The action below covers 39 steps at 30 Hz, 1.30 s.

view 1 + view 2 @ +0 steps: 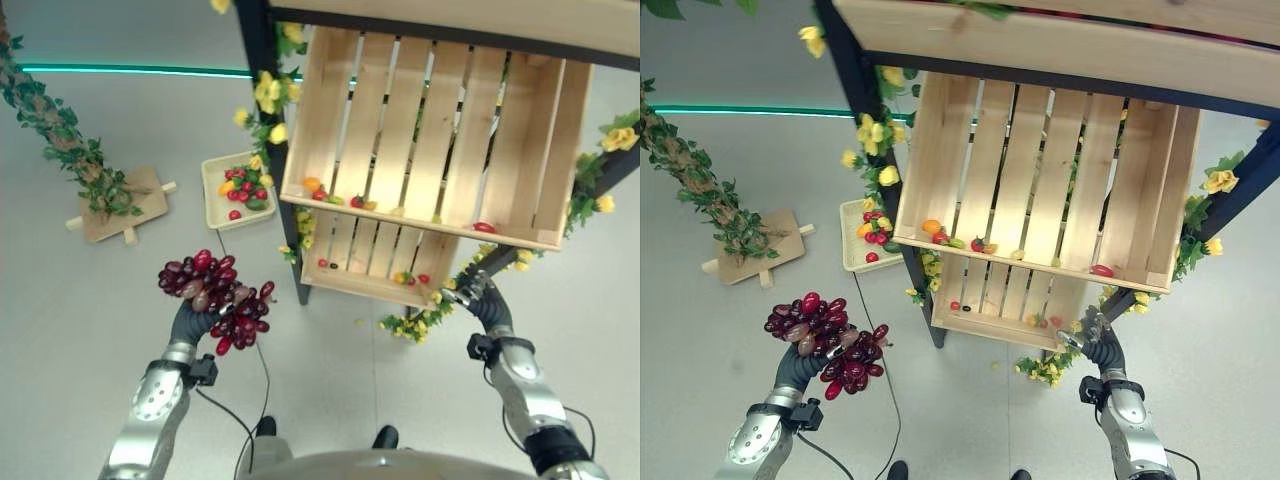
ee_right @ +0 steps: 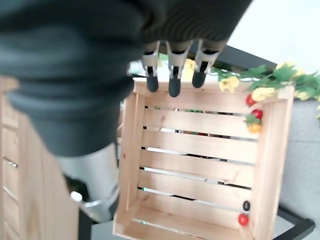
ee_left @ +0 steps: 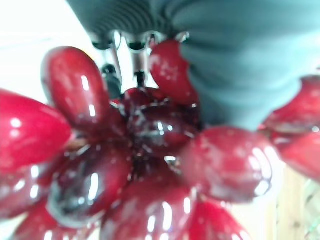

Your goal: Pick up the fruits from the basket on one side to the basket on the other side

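While the left hand point(image 1: 192, 322) clutches a glossy bunch of red grapes point(image 1: 215, 297) held above the floor, the right hand point(image 2: 172, 70) hangs with fingers relaxed before the lower slatted wooden crate point(image 2: 200, 165) — its wrist view catches small fruits in the corners; beyond, a cream tray point(image 1: 215, 200) holds more.
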Tool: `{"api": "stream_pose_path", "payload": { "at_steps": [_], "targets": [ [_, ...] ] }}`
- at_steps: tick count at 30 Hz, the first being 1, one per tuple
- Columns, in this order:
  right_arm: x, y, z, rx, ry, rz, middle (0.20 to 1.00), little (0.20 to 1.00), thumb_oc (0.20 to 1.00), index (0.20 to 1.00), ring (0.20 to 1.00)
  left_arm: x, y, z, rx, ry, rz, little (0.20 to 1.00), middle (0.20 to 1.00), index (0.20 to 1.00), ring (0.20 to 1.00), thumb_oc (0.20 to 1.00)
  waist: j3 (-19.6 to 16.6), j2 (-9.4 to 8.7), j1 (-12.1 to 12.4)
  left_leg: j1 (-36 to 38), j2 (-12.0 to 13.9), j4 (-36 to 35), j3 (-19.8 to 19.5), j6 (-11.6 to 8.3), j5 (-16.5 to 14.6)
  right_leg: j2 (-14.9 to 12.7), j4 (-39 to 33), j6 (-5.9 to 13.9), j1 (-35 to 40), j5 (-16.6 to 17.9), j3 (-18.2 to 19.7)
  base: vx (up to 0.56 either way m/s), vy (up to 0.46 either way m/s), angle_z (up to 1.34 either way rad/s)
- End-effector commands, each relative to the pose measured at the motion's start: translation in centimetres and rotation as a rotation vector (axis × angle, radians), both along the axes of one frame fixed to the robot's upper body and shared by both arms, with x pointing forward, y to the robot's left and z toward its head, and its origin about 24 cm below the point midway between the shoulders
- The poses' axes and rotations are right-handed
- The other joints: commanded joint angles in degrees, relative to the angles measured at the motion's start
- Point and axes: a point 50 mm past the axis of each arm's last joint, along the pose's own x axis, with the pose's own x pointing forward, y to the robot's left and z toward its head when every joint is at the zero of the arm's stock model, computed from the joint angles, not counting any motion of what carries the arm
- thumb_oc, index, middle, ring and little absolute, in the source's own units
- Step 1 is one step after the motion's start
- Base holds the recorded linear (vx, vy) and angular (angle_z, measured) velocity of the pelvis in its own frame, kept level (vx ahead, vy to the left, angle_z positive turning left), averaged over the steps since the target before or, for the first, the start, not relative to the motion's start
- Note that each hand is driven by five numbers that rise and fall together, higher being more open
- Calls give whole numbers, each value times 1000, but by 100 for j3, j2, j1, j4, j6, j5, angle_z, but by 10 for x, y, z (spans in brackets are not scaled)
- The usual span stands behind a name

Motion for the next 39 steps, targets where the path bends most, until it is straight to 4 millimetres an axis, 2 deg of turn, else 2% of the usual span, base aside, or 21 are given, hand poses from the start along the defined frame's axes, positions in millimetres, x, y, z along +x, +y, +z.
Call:
{"api": "stream_pose_path", "payload": {
  "at_steps": [1,3,5,7,8,9,10,11,12,14,15,17,18,20,24,29,39],
  "targets": [
    [12,-11,25,-48,-113,-21,1000,1000,1000,1000,1000,5,-4,34,53,-188,-30,200,200,200,200,200,-299,70,119,305,196,495,196,-29,-587,-67,56,71,-493,40,71,-76,165,5],
    [12,-9,22,-31,-106,-28,1000,1000,1000,1000,1000,6,-4,37,69,-203,-33,200,200,200,200,200,-264,3,120,251,19,537,228,76,-643,-200,95,147,-546,177,166,-125,249,4],
    [16,-1,21,-28,-109,-1,1000,1000,1000,1000,1000,9,-7,54,112,-279,-70,200,200,200,200,200,-183,-67,99,223,-275,585,274,270,-770,-436,113,323,-713,413,303,-158,293,-11],
    [18,3,21,-30,-108,10,1000,1000,1000,1000,1000,10,-10,61,113,-311,-95,200,200,200,200,200,-151,-86,101,226,-370,614,321,334,-804,-505,131,388,-783,470,425,-128,218,-46],
    [20,9,18,-23,-97,32,1000,1000,1000,1000,1000,12,-13,72,126,-359,-130,200,200,200,200,200,-134,-73,34,203,-421,637,302,413,-811,-484,261,413,-856,357,827,-138,189,-68],
    [20,9,18,-22,-98,32,1000,1000,1000,1000,1000,12,-13,73,127,-360,-130,200,200,200,200,200,-146,-105,32,172,-455,627,309,424,-774,-519,272,412,-898,371,841,-118,137,-41],
    [19,11,16,-20,-85,40,1000,1000,1000,1000,1000,14,-18,78,97,-381,-165,200,200,200,200,200,-155,-96,-43,165,-479,648,256,465,-791,-439,354,420,-913,289,1322,-55,62,-27],
    [19,11,14,-24,-76,45,1000,1000,1000,1000,1000,16,-23,80,58,-389,-192,200,200,200,200,200,-160,-87,-92,163,-495,667,234,491,-795,-393,367,421,-934,285,1642,-37,65,3],
    [19,12,12,-31,-62,59,1000,1000,1000,1000,1000,18,-29,89,60,-425,-233,200,200,200,200,200,-234,-93,-133,170,-519,660,214,510,-780,-407,256,408,-908,338,1731,-6,30,13],
    [19,12,11,-33,-59,63,1000,1000,1000,1000,1000,19,-32,92,58,-437,-248,200,200,200,200,200,-269,-103,-136,178,-531,645,223,520,-772,-430,201,398,-871,379,1656,14,0,-3],
    [19,15,6,-31,-34,71,1000,1000,1000,1000,1000,21,-43,99,37,-467,-292,200,200,200,200,200,-361,-146,-133,208,-574,631,287,534,-786,-475,140,420,-821,427,1528,40,-15,-15],
    [19,17,4,-37,-18,83,1000,1000,1000,1000,1000,23,-50,103,25,-490,-320,200,200,200,200,200,-414,-174,-154,236,-581,622,304,531,-790,-468,133,427,-786,423,1540,47,-29,-12],
    [18,20,0,-40,7,105,1000,1000,1000,1000,1000,26,-62,107,-3,-506,-360,200,200,200,200,200,-508,-208,-201,292,-579,623,327,519,-814,-451,142,424,-733,403,1514,49,-48,-9],
    [18,19,-2,-41,16,104,1000,1000,1000,1000,1000,28,-66,111,-6,-522,-379,200,200,200,200,200,-534,-209,-220,332,-563,610,325,518,-825,-437,140,417,-699,395,1515,42,-43,-7],
    [19,24,-4,-49,37,127,1000,1000,1000,1000,1000,35,-88,130,1,-598,-459,200,200,200,200,200,-656,-227,-362,501,-490,550,356,477,-852,-367,114,401,-559,352,1504,47,-40,-3],
    [16,23,-7,-54,62,139,1000,1000,1000,1000,1000,53,-111,141,35,-631,-499,200,200,200,200,200,-770,-214,-585,665,-393,510,465,408,-880,-253,104,381,-428,250,1552,49,-35,-2],
    [10,27,-14,-43,97,158,1000,1000,1000,1000,1000,81,-128,135,17,-571,-458,200,200,200,200,200,-858,-173,-897,831,-332,612,706,381,-990,-108,115,359,-367,174,1810,42,-4,-9]
  ]
}}
